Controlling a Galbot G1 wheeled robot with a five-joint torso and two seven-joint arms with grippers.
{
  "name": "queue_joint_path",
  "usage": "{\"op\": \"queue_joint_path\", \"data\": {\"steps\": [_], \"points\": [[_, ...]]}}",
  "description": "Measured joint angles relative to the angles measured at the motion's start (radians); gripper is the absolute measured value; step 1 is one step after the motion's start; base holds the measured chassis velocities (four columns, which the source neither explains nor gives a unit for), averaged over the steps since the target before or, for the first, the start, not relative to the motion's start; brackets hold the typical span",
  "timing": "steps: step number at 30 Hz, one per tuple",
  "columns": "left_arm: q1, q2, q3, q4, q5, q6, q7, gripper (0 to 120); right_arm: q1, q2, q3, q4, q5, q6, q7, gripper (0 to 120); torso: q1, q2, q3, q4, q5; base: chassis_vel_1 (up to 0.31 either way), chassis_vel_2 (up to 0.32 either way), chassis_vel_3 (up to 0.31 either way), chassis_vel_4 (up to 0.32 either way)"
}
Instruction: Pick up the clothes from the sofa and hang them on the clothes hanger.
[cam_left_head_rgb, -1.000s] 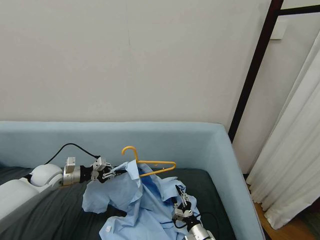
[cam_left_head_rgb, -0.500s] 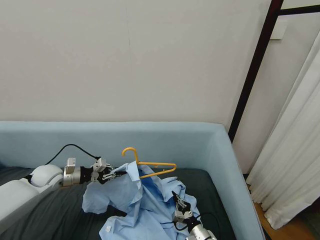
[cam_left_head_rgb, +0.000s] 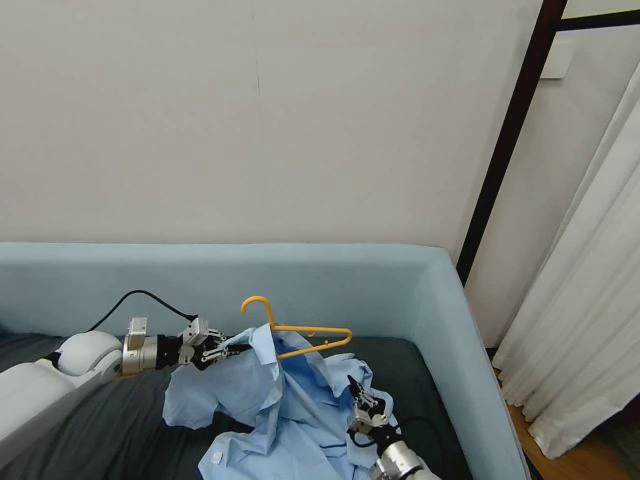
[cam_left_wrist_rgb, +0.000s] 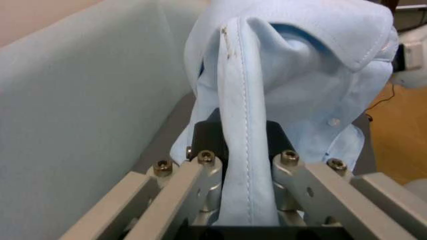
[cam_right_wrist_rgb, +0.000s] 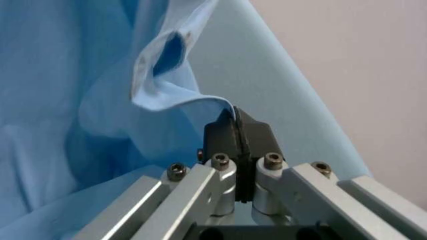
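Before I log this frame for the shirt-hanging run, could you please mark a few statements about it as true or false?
1. The left gripper is shut on a fold of the blue shirt. True.
2. The yellow hanger has its hook rising above the shirt. True.
3. The hanger is bare and lies apart from the shirt. False: one end is tucked into the shirt near the left gripper.
4. The right gripper is open and clear of the cloth. False: its jaws are closed on an edge of the shirt.
5. The sofa has a light blue backrest. True.
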Motion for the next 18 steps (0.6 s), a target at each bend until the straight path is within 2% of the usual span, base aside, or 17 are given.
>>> {"op": "queue_joint_path", "data": {"steps": [2, 12, 18], "points": [[0.009, 0.001, -0.012, 0.000, -0.002, -0.002, 0.019, 7, 0.025, -0.014, -0.003, 0.020, 0.080, -0.012, -0.028, 0, 0.000, 0.000, 0.000, 0.0000, 0.0004, 0.000, 0.000, 0.000, 0.000], [0.021, 0.008, -0.038, 0.012, 0.024, -0.012, 0.081, 7, 0.088, -0.055, -0.010, 0.076, 0.273, -0.077, -0.084, 0, 0.000, 0.000, 0.000, 0.0000, 0.0003, 0.000, 0.000, 0.000, 0.000], [0.014, 0.009, -0.038, 0.019, 0.051, -0.018, 0.095, 7, 0.100, -0.065, -0.011, 0.097, 0.320, -0.104, -0.090, 0, 0.000, 0.000, 0.000, 0.0000, 0.0003, 0.000, 0.000, 0.000, 0.000]]}}
